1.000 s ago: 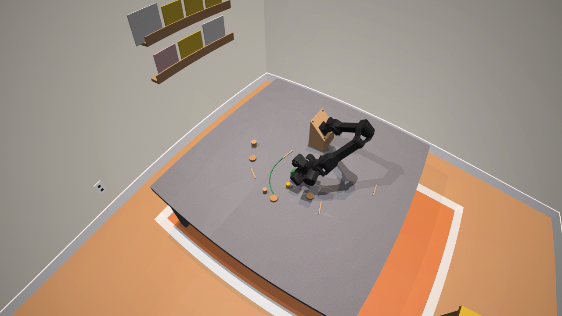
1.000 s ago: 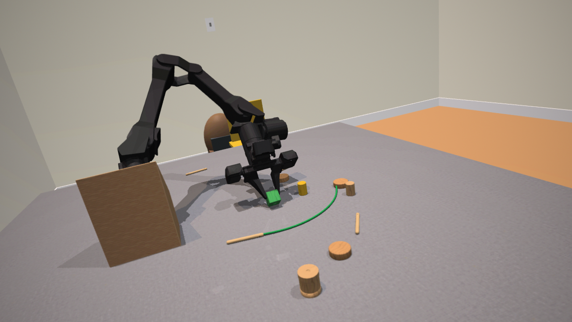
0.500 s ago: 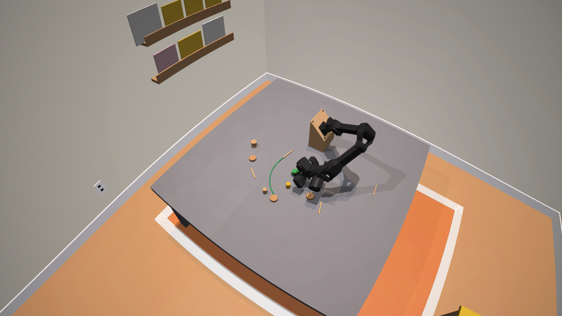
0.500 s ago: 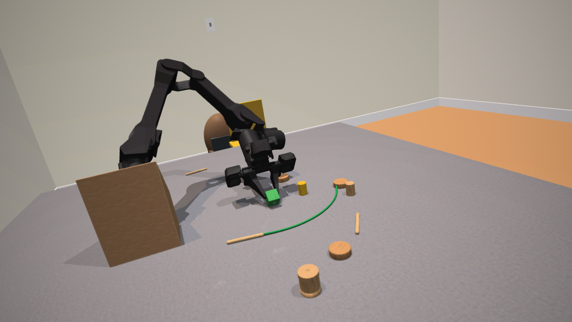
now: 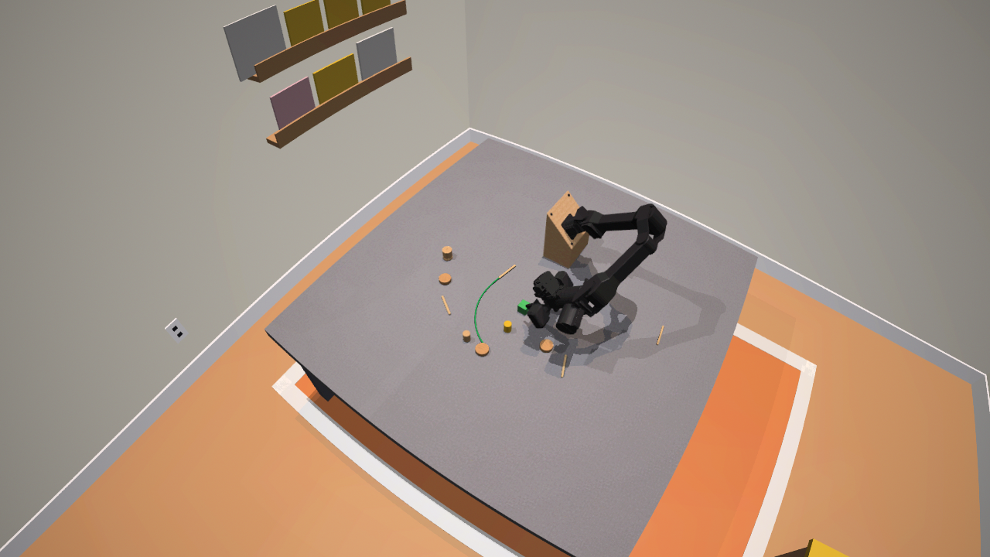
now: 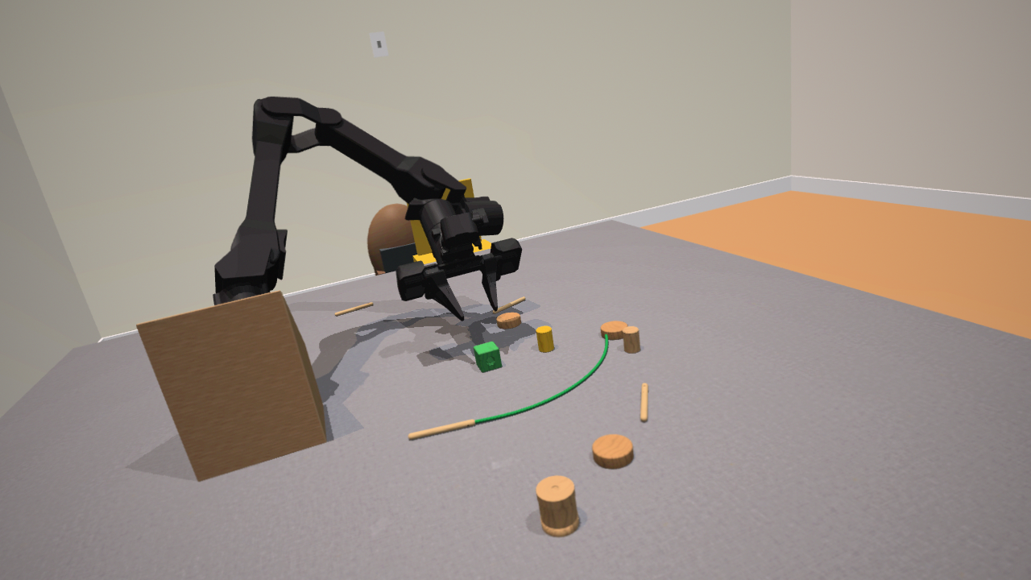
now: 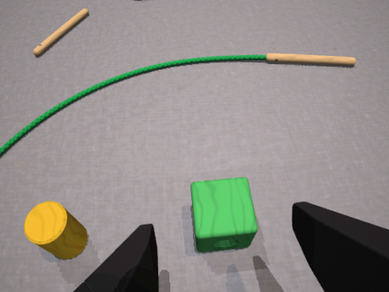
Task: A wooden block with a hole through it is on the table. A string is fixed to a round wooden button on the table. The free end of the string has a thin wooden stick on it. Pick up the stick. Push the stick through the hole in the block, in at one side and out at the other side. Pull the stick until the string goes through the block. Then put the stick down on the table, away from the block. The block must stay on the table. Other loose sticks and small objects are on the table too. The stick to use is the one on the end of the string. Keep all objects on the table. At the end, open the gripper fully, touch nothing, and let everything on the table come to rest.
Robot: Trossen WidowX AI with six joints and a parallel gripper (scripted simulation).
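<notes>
The green block (image 5: pixel 523 306) (image 6: pixel 487 357) (image 7: pixel 224 208) appears to rest on the table, its hole facing the gripper in the wrist view. My gripper (image 6: pixel 478 314) (image 7: pixel 224 216) is open; in the wrist view its fingertips stand wide to either side of the block with gaps, and in the exterior view they are above and behind it. The top view hides the fingertips. The tan stick (image 5: pixel 507 271) (image 6: pixel 440 429) (image 7: pixel 311 59) lies flat on the end of the green string (image 5: pixel 475 316) (image 6: pixel 540 403), which curves to the round button (image 5: pixel 481 349) (image 6: pixel 613 330). The string is outside the block.
A yellow cylinder (image 5: pixel 507 326) (image 6: pixel 544 338) (image 7: pixel 57 229) stands beside the green block. Loose sticks lie at left (image 5: pixel 445 305) and right (image 5: pixel 660 334). A wooden disc (image 5: pixel 445 278) and a wooden cylinder (image 5: pixel 447 252) are farther left. A large slanted wooden body (image 6: pixel 230 389) stands at the arm's base.
</notes>
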